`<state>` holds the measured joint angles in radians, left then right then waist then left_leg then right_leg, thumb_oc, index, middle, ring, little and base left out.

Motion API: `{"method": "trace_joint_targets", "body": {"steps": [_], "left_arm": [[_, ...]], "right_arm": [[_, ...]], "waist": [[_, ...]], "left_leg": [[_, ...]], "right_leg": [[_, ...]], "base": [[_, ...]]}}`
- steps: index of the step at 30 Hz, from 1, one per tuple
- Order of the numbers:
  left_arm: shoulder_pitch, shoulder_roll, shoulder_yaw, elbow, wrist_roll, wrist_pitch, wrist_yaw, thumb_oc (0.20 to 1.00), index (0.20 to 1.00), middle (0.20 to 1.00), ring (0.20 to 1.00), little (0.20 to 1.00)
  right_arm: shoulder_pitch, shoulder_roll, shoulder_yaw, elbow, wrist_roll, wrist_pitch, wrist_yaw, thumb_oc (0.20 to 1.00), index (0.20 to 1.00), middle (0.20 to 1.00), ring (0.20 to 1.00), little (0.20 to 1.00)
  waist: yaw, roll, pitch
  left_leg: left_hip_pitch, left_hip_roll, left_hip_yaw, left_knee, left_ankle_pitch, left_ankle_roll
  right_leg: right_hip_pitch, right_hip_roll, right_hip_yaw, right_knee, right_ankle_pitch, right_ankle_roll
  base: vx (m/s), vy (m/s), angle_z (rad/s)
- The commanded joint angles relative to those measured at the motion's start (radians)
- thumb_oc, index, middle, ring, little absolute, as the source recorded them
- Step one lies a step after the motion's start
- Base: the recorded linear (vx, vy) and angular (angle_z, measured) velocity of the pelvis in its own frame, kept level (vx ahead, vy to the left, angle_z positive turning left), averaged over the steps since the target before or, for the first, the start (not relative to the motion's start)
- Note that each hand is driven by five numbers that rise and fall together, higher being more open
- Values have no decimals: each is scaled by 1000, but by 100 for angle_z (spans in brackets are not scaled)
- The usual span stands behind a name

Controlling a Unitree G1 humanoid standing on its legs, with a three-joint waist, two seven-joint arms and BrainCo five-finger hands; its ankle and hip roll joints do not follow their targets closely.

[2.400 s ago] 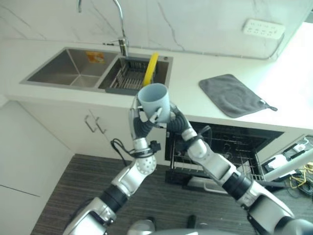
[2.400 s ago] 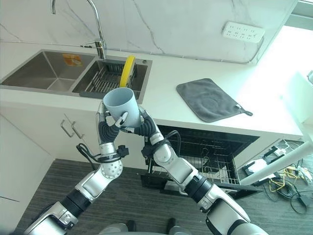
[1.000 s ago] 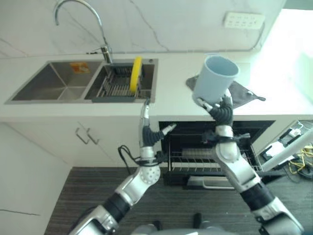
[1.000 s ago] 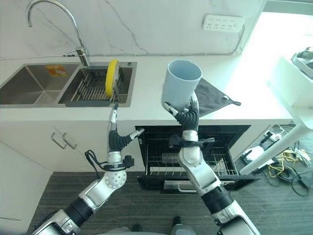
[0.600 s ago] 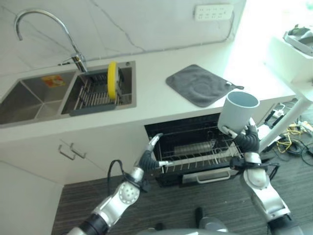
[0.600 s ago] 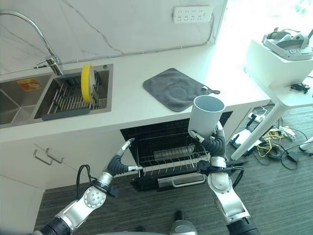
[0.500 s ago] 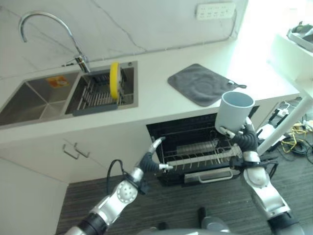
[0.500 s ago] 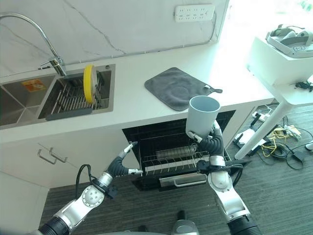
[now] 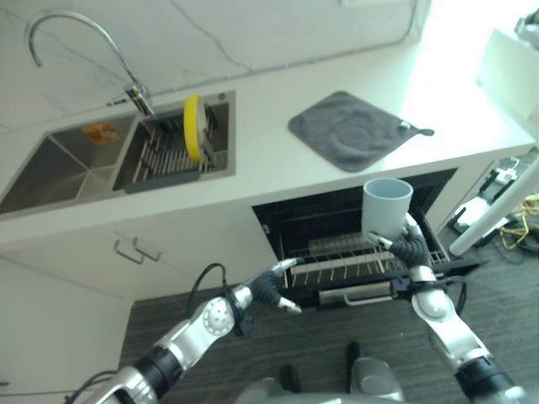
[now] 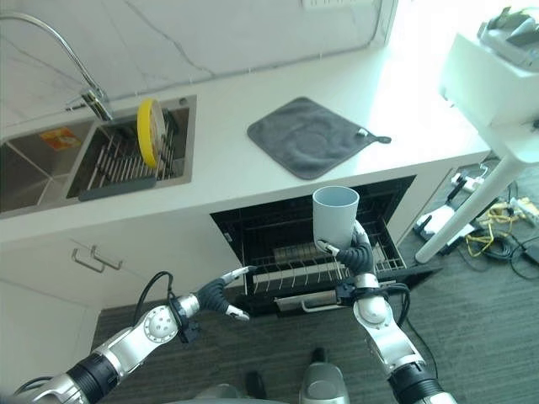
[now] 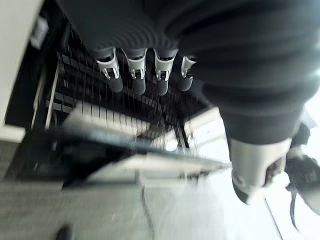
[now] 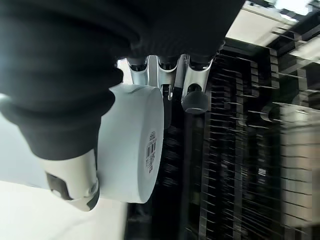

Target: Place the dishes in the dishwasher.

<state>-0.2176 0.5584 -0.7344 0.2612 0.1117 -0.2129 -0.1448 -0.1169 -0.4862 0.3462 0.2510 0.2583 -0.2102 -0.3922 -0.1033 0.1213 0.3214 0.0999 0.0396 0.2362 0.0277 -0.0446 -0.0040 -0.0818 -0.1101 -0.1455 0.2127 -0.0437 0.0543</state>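
Note:
A pale blue cup [image 9: 386, 206] stands upright and open side up above the pulled-out wire rack [image 9: 337, 266] of the open dishwasher. My right hand [image 9: 409, 250] is shut on its lower part. In the right wrist view the cup [image 12: 132, 145] lies against the palm with the fingers [image 12: 195, 100] curled past its base, over the rack [image 12: 250, 140]. My left hand [image 10: 221, 300] hangs open and low by the rack's front left corner, holding nothing. Its straight fingers [image 11: 137, 75] point at the rack wires [image 11: 100, 115]. A yellow plate [image 9: 193, 126] stands on edge in the sink's drainer.
A grey cloth [image 9: 354, 129] lies on the white counter above the dishwasher. The steel sink [image 9: 59, 164] and its tap [image 9: 50, 25] are at the left. A white side table [image 10: 497, 76] stands at the right, with cables on the floor beneath it.
The view has shifted. My right hand has lowered the cup from counter height to just above the dishwasher rack. My left hand has dropped lower, in front of the rack.

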Motion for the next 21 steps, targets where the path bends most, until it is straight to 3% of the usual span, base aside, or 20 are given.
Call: {"method": "trace_joint_targets", "body": {"steps": [1,11,15,18,21], "left_arm": [[-39,24,5,-33,16,13,10,1000,1000,1000,1000,1000],[-63,15,-2,-22,20,42,17,1000,1000,1000,1000,1000],[-41,21,7,-29,37,36,9,1000,1000,1000,1000,1000],[-32,34,3,-42,46,36,1,1000,1000,1000,1000,1000],[-28,37,1,-42,51,33,0,1000,1000,1000,1000,1000]], "right_arm": [[-92,8,-2,-33,2,-61,-47,200,200,200,200,200],[-153,9,-75,69,101,-66,-65,200,200,200,200,200],[-162,13,-103,104,77,-39,-92,200,200,200,200,200],[-192,8,-116,134,24,-3,-183,200,200,200,200,200],[-206,7,-122,143,33,40,-175,200,200,200,200,200]], "waist": [[5,-42,0],[15,-36,48],[29,-40,48],[38,-41,49],[42,-42,49]], "left_leg": [[-66,65,-48,150,-81,-17],[-129,50,-53,190,-76,-6],[-131,45,-58,196,-75,0],[-127,45,-59,196,-74,3],[-124,44,-59,194,-73,5]], "right_leg": [[25,-104,9,122,-134,69],[-40,-108,24,166,-126,61],[-35,-108,23,164,-119,60],[-27,-107,22,159,-115,61],[-24,-106,22,156,-111,62]], "base": [[-115,83,-1],[-34,24,-1],[22,-7,1],[46,-11,7],[0,0,0]]}}
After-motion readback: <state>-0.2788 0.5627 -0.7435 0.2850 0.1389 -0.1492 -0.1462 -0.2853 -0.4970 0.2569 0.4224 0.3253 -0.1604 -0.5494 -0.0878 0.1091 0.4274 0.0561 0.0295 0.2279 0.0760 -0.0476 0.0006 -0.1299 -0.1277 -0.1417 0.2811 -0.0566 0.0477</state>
